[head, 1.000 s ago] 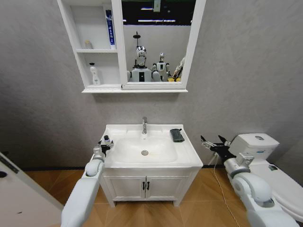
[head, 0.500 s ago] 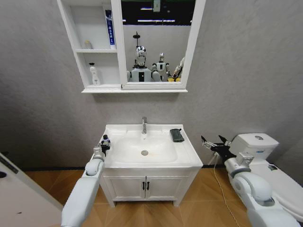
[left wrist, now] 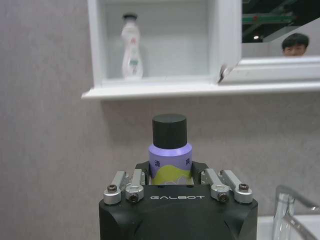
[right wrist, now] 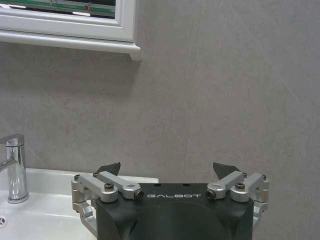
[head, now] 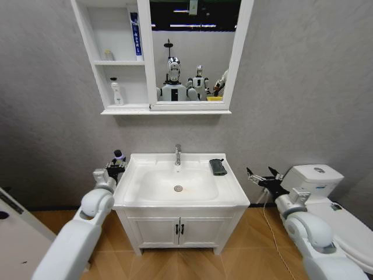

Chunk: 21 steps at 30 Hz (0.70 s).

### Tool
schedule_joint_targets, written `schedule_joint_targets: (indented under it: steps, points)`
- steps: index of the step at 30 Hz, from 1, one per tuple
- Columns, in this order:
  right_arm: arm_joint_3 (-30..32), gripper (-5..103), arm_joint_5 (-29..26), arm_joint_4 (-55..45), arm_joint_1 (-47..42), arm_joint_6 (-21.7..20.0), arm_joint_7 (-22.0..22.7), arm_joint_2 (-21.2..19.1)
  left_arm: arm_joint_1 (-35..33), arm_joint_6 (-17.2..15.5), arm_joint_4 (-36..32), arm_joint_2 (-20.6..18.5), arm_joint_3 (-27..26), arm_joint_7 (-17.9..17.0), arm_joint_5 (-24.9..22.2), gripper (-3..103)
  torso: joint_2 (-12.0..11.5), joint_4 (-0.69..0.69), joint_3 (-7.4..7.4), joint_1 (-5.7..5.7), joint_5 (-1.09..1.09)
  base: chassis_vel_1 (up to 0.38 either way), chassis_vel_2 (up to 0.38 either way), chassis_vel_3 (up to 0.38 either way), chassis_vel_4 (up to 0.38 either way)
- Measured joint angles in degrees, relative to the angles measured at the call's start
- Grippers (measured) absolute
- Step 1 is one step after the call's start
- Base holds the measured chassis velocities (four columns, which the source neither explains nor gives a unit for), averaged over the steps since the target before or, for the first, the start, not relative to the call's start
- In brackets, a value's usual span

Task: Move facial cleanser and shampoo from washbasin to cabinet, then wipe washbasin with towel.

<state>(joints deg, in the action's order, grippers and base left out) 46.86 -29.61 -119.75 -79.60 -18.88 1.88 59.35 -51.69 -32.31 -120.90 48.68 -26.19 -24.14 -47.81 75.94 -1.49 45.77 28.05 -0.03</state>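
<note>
My left gripper (head: 116, 165) is shut on a small purple bottle (head: 119, 156) with a black cap, held upright just off the washbasin's (head: 228, 197) left rim. I cannot tell whether it is the shampoo or the facial cleanser. In the left wrist view the bottle (left wrist: 170, 151) stands between the fingers of that gripper (left wrist: 170, 175), below the cabinet (left wrist: 150, 91). The cabinet (head: 96, 64) holds a white bottle (head: 117, 92) on its lower shelf and a blue tube (head: 135, 35) above. The dark towel (head: 218, 167) lies folded on the basin's back right corner. My right gripper (head: 263, 174) hangs open right of the basin.
A chrome tap (head: 178, 154) stands at the basin's back middle. A mirror (head: 192, 52) joins the cabinet on the right. A white toilet (head: 317, 178) sits close behind my right arm. The vanity doors (head: 179, 228) below the basin are closed.
My left gripper has carried the purple bottle up and to the left, from the basin's left rim to the air beside it. The right arm and towel have not moved.
</note>
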Motion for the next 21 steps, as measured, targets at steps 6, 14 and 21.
schedule_joint_targets:
  steps: [6, 14, 21]
  points:
    - [0.03, 100, -0.41, -0.92, -0.06, -0.88, 0.30, -1.51, 20.05, -4.42, 3.67, -7.71, 7.56, -2.45, -10.04, 43, 0.00, 0.00, 0.00, 0.00, -0.01, 0.000, 0.000, 0.000, 0.000]
    - [0.70, 100, -1.16, -1.25, -0.05, -1.21, 0.68, -2.11, 40.46, -4.95, 15.91, -5.53, 19.57, -2.04, -12.68, 43, 0.00, -0.01, 0.01, 0.00, 0.02, 0.000, 0.000, 0.000, 0.000]
    - [1.31, 100, -1.49, -1.09, -0.39, -1.18, 0.70, -2.19, 53.02, -4.51, 29.63, 0.49, 26.51, 1.15, -10.39, 43, -0.01, -0.01, 0.02, 0.01, 0.02, 0.000, 0.000, 0.000, 0.000]
